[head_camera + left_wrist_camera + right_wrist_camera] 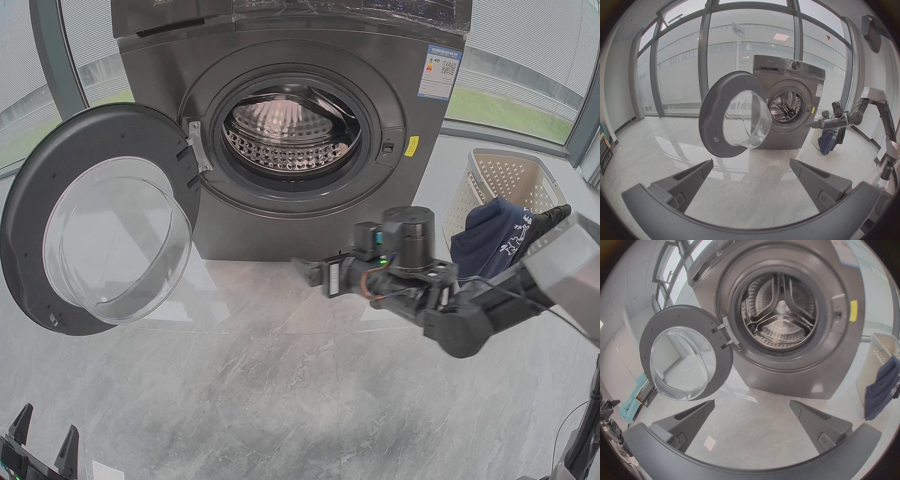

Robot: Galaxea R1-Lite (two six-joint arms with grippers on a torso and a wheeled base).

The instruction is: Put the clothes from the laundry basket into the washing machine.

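The grey washing machine (pixel 287 125) stands ahead with its round door (pixel 94 219) swung wide to the left. Its steel drum (pixel 290 140) shows nothing inside. To its right stands the beige laundry basket (pixel 509 178), and a dark blue garment (pixel 490 240) hangs over its front rim. My right gripper (pixel 304 270) is held out low in front of the machine, below the drum opening and left of the basket. It is open and holds nothing (pixel 751 415). My left gripper (pixel 44 437) is down at the near left over the floor, open and with nothing in it (pixel 750 178).
The open door (pixel 734 115) juts into the room on the left, between my left gripper and the drum. A grey tiled floor (pixel 250 375) spreads in front of the machine. Glass walls stand behind the machine and the basket.
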